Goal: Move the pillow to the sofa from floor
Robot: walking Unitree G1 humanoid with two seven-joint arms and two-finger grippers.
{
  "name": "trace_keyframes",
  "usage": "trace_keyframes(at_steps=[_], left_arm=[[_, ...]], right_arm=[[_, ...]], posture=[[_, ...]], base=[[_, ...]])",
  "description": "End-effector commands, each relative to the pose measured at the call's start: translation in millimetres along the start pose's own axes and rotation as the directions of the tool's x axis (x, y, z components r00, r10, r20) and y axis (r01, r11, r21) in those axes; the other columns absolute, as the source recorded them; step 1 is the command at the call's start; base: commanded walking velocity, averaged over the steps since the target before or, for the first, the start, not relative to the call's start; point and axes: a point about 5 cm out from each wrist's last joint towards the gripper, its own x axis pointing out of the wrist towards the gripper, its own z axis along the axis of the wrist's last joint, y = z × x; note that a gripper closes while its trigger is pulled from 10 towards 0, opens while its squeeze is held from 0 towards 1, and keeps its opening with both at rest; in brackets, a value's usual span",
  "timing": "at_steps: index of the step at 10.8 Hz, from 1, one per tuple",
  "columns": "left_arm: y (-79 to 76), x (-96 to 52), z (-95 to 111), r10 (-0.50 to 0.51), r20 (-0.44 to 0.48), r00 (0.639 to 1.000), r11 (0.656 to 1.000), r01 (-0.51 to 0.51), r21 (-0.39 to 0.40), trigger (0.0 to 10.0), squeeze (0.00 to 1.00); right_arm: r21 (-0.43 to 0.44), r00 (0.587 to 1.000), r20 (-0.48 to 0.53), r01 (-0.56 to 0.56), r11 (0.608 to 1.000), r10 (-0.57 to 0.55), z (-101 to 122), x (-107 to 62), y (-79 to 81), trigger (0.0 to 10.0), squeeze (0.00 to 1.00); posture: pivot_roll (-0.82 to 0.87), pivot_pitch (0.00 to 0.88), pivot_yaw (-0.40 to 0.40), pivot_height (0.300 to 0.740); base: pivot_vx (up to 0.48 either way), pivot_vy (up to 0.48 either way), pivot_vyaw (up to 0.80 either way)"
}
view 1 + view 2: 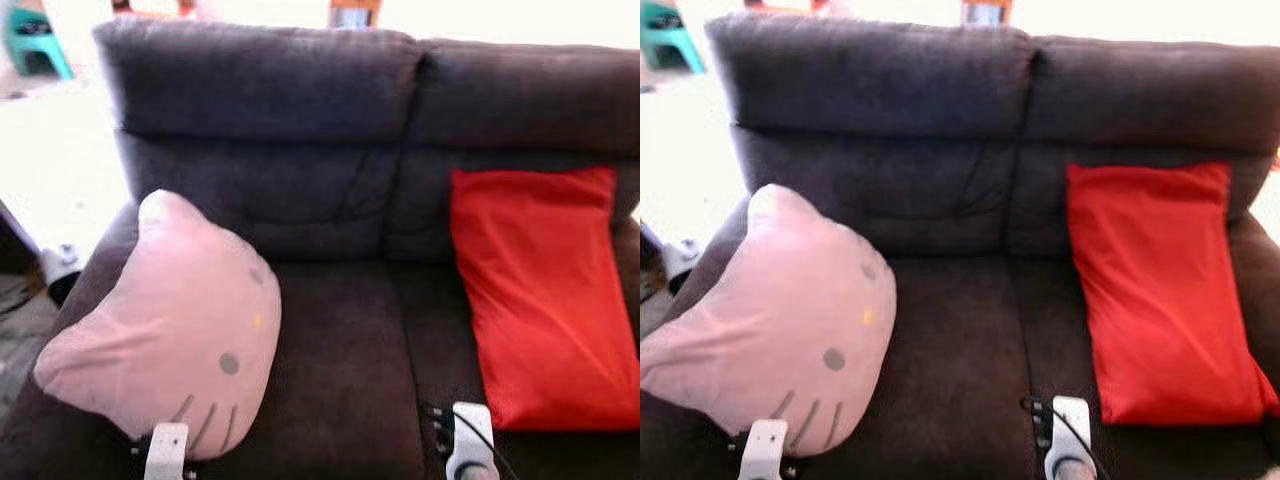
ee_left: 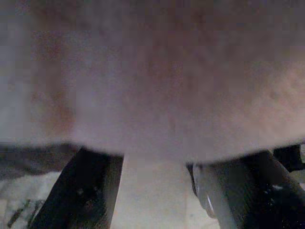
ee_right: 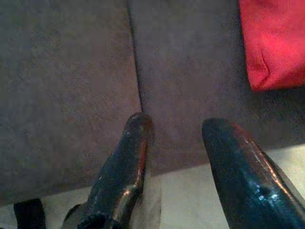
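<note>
- Pale pink cat-face plush pillow sat over the left seat cushion and left armrest of the dark grey fabric two-seat sofa, tilted, lower edge hanging toward the front edge.
- Left gripper was at the pillow's lower edge; the wrist view had pink fabric pressed right against the camera, with black fingers either side below it.
- Grip state of the left one: cannot tell. Fingers looked spread apart, but the fabric hid their tips, so unclear if it was pinching a fold or only propping the pillow from below.
- Judged the pillow was tilted because it was supported from underneath at its near edge and leaned on the armrest, not yet lying flat on the seat.
- Right gripper hovered at the sofa's front edge over the seam between the two seat cushions, fingers parted, holding nothing; likely parked clear of the work.
- Bright red rectangular fabric cushion leaned against the right backrest, well apart from the pink pillow, so left seat was the free spot.
- Task looked nearly done: pillow was off the floor and on the sofa, release remaining.
</note>
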Motion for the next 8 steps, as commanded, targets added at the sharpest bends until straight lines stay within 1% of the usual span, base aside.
trace_keyframes(at_steps=[1,4,6,8], left_arm=[[-3.4,-0.8,-3.4,-0.014,-0.010,1.000,1.000,0.014,0.016,10.0,0.00],[-3.5,-0.9,-3.5,-0.019,-0.011,1.000,1.000,0.019,0.025,10.0,0.00],[-4.5,-0.9,-3.4,-0.025,-0.009,1.000,0.999,0.026,0.029,10.0,0.00],[-5.4,-1.0,-3.5,-0.030,-0.007,1.000,0.999,0.030,0.030,10.0,0.00]], right_arm=[[0.006,1.000,-0.013,0.010,1.000,-0.010,-2.7,-0.5,-2.6,10.0,0.00],[0.016,1.000,-0.016,0.020,1.000,-0.019,-2.8,-0.4,-4.4,10.0,0.00],[0.032,1.000,-0.022,0.016,0.999,-0.016,-3.0,-0.3,-4.4,10.0,0.00],[0.018,1.000,-0.024,0.014,1.000,-0.013,-2.5,0.0,-4.7,10.0,0.00]], posture=[[0.09,0.013,-0.049,0.740],[0.09,0.019,-0.048,0.740],[0.09,0.021,-0.050,0.740],[0.09,0.023,-0.052,0.740]], base=[[0.000,-0.315,0.00],[0.000,-0.334,0.00],[0.000,-0.354,-0.52],[0.000,-0.366,-0.62]])
